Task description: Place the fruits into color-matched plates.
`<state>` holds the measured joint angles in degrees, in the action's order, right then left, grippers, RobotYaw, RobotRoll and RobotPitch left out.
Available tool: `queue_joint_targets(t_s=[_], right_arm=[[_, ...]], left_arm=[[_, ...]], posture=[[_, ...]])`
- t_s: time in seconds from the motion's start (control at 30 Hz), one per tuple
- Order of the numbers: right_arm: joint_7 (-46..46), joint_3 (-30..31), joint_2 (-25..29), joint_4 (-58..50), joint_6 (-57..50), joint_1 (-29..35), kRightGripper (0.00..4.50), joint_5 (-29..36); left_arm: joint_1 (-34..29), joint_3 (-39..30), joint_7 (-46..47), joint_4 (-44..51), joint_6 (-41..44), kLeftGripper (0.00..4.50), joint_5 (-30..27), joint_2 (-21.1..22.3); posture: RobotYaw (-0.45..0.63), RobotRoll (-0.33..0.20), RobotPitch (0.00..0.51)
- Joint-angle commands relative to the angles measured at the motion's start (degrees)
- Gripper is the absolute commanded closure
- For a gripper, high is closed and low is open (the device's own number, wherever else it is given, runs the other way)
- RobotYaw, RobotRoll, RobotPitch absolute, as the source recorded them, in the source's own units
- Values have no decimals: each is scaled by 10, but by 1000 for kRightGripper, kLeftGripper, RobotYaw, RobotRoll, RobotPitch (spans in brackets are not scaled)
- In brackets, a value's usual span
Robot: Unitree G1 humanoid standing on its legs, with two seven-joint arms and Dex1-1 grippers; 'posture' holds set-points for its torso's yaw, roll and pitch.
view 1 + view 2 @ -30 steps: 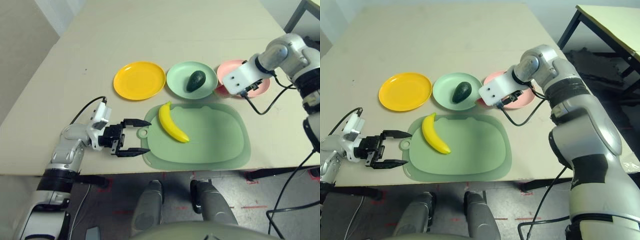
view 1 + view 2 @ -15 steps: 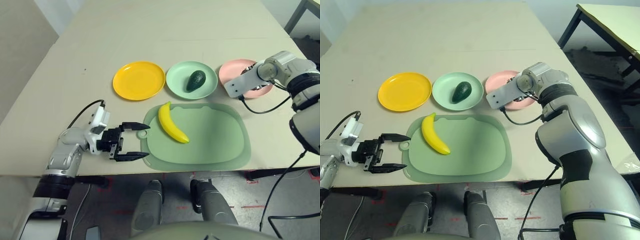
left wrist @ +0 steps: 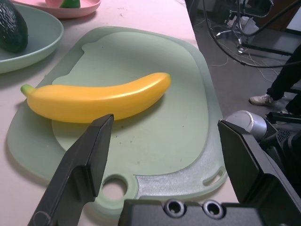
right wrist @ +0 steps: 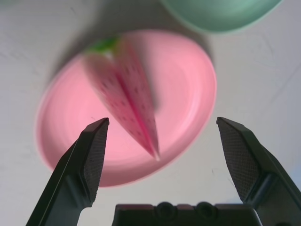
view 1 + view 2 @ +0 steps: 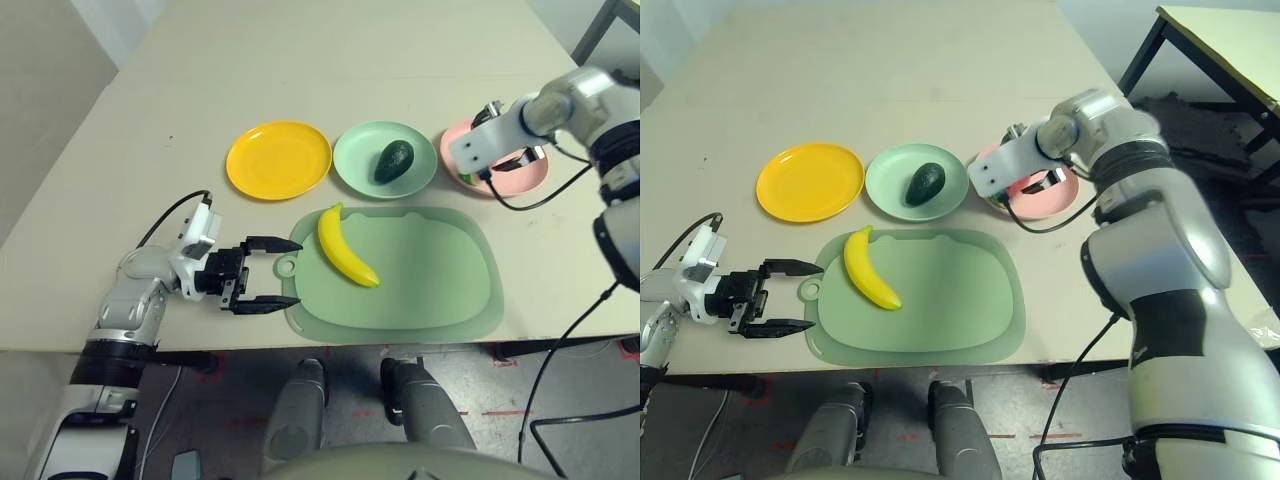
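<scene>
The yellow banana (image 5: pixel 346 246) lies on the green cutting board (image 5: pixel 430 285), apart from my left gripper (image 5: pixel 297 273), which stands open at the board's left edge with the banana ahead of its fingers. The dark green avocado (image 5: pixel 394 160) rests in the mint green plate (image 5: pixel 360 170). Nothing lies in the yellow-orange plate (image 5: pixel 278 159). The red watermelon wedge (image 4: pixel 124 89) lies in the pink plate (image 5: pixel 527 180). My right gripper (image 4: pixel 161 121) hovers open above that plate, holding nothing; its wrist hides part of the plate in the eye views.
The three plates stand in a row behind the cutting board. A black cable (image 5: pixel 540 195) hangs from my right wrist across the table's right side. The table's front edge runs just under the board. Bare tabletop stretches beyond the plates.
My right wrist has swung and risen over the pink plate, uncovering more of it. The left gripper stays open at about the same place by the board's edge.
</scene>
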<state>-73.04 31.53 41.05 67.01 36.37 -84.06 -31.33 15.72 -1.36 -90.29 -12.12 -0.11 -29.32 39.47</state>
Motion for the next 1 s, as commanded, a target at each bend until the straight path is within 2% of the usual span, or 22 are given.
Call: queue_joint_targets(t_s=[0.03,0.1,0.13,0.23,0.3,0.37,0.43,0.53,0.7,0.83,1.0], right_arm=[[-161,-81,32,-180,-127,78,30,161],[-191,-132,57,-364,-305,175,30,273],[-192,-158,67,-441,-384,217,30,306],[-134,-240,85,-608,-525,363,30,373],[-69,-309,62,-726,-631,477,30,440],[-13,-356,35,-809,-682,573,30,482],[22,-374,19,-849,-688,631,30,495],[66,-390,-22,-883,-660,732,30,516],[89,-403,-61,-851,-590,795,30,536],[98,-376,-79,-835,-553,818,30,539],[124,-356,-100,-833,-534,836,30,536]], left_arm=[[5,-1,-12,-13,-10,0,9,8],[11,11,-19,-15,-31,0,26,20],[14,19,-21,-15,-39,0,32,27],[35,22,-22,-5,-34,0,27,31],[49,41,-22,-5,-51,0,41,47],[62,64,-22,-9,-76,0,62,67],[75,77,-22,-15,-94,0,75,75],[121,87,-16,-25,-136,0,111,62],[201,120,1,-58,-229,0,184,31],[262,164,8,-101,-315,0,247,0],[309,213,13,-165,-377,0,287,-48]], posture=[[12,0,195],[11,0,196],[12,0,199],[8,0,203],[1,0,204],[-2,0,205],[-6,0,205],[-18,0,202],[-20,0,195],[-14,0,178],[-36,0,165]])
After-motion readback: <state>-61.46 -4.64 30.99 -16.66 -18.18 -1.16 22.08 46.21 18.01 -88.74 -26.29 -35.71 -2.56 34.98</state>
